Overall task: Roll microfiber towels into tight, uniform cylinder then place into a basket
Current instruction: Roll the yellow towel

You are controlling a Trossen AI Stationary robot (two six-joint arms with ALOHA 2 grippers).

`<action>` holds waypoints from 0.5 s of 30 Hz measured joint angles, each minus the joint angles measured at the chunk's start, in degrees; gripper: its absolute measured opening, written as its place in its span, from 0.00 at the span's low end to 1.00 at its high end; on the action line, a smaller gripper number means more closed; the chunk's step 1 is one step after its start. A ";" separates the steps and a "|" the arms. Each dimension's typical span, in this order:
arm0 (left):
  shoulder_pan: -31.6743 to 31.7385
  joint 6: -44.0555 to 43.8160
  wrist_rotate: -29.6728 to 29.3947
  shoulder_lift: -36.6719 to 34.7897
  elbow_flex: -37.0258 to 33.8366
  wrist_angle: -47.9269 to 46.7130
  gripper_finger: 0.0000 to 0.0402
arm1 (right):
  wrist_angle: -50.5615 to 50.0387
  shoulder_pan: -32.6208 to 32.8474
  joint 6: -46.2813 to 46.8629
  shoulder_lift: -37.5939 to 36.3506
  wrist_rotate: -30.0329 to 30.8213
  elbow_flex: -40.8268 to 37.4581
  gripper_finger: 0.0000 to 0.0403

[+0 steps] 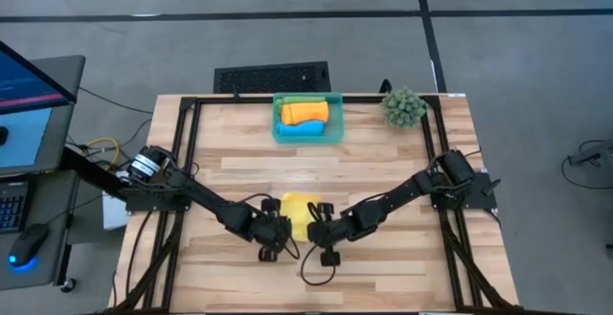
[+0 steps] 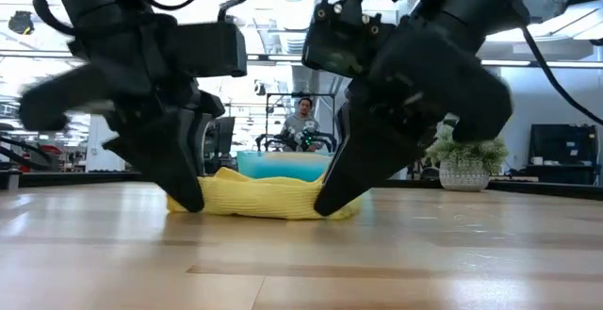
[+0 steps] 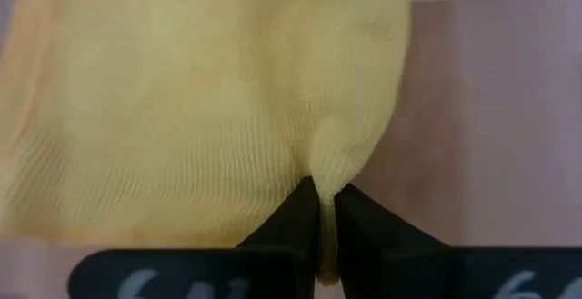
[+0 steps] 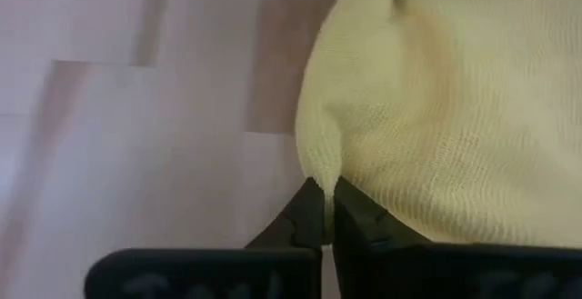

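Yellow microfiber towel: soft cloth, flat on wooden worktop near you. Left hand and right hand each clamp one near corner. Step: starting the roll. Next, turn both corners evenly toward teal plastic basket.

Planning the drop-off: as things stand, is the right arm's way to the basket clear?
Probably yes. Bare table lies between the right gripper and the basket; the plant stands off to its side. But the gripper is shut on the yellow towel, as is the left gripper.
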 joint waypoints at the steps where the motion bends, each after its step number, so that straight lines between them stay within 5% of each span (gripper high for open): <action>1: -0.08 -0.02 1.59 0.00 0.35 -0.02 0.04 | -0.19 0.01 0.63 0.00 -1.07 0.27 0.07; 7: -0.07 -0.07 8.38 0.09 2.04 -0.76 0.02 | -0.15 0.28 4.74 0.00 -5.58 0.72 0.02; 15: -0.14 -0.03 10.03 0.11 3.13 -2.35 0.02 | 0.00 2.11 5.15 0.00 -6.22 0.79 0.05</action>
